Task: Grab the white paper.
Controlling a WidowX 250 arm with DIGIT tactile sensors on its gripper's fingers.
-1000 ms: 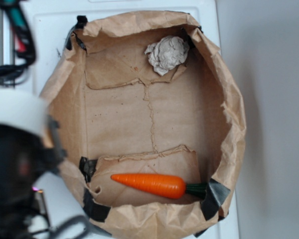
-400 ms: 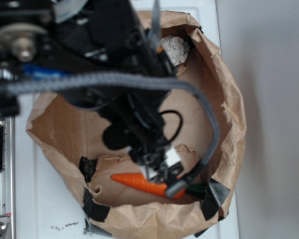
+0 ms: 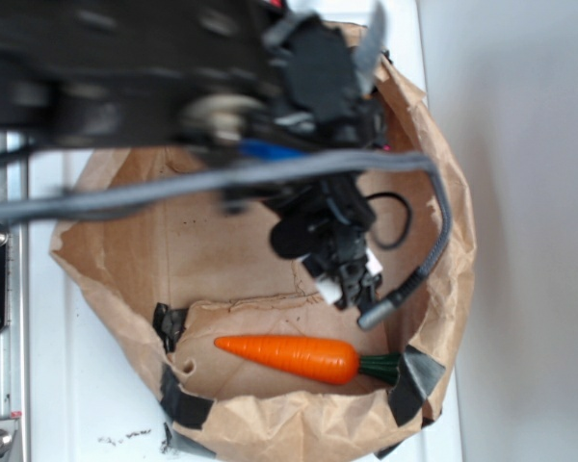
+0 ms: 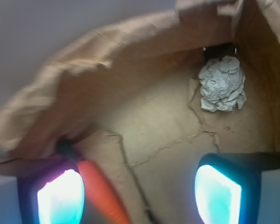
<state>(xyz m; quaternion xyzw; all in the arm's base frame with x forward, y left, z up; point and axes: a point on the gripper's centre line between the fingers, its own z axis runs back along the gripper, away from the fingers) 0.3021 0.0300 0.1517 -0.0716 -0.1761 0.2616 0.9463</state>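
The white paper (image 4: 222, 84) is a crumpled pale wad lying in the far corner of the brown paper bag (image 4: 130, 42), ahead and to the right in the wrist view. In the exterior view the arm hides it. My gripper (image 4: 139, 196) is open and empty, its two lit fingertips (image 4: 60, 198) wide apart above the bag's floor, well short of the paper. In the exterior view the gripper (image 3: 352, 284) hangs over the middle right of the bag (image 3: 443, 289).
An orange carrot (image 3: 289, 356) with a dark green stem lies along the bag's near side; it also shows beside my left fingertip in the wrist view (image 4: 102, 196). The bag's rolled walls ring the floor, with black tape at the corners (image 3: 419, 371).
The arm swung in over the bag, and the gripper then moved from above the carrot towards the bag's middle right. The arm now covers the paper in the exterior view.
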